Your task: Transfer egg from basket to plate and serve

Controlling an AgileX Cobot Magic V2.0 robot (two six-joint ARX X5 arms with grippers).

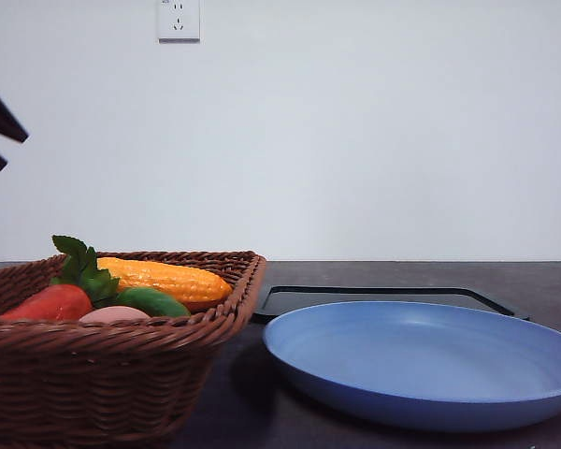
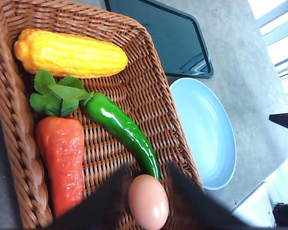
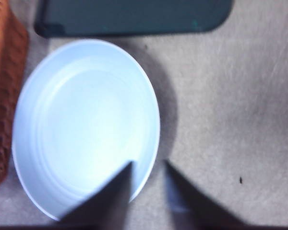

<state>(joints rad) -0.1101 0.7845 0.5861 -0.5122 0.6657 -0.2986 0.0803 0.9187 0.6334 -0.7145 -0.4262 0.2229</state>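
Your left gripper (image 2: 149, 184) hung over the near end of the basket (image 2: 158, 96), fingers partly open, holding nothing. The egg (image 2: 148, 201) lay on the weave directly between the two fingers; whether either finger touched it I could not tell. The tip of the green pepper (image 2: 122, 129) reached in just ahead of the egg, beside one finger. The red carrot (image 2: 62, 160) lay alongside the other finger, its leaves (image 2: 57, 96) pointing away from the gripper. The yellow corn cob (image 2: 69, 53) sat at the far end of the basket, well apart from the fingers. From the front, the egg (image 1: 114, 314) showed as a pale bump just above the braided rim, between the carrot (image 1: 51, 302) and the pepper (image 1: 151, 301).

Your right gripper (image 3: 149, 184) hovered above the desk (image 3: 230, 120), fingers parted and empty. One finger overlapped the near rim of the plate (image 3: 86, 124); the other was over bare desk. The plate held nothing. The black tray (image 3: 134, 17) lay beyond the plate, far from the gripper, and the basket's side (image 3: 5, 96) stood just beside the plate.
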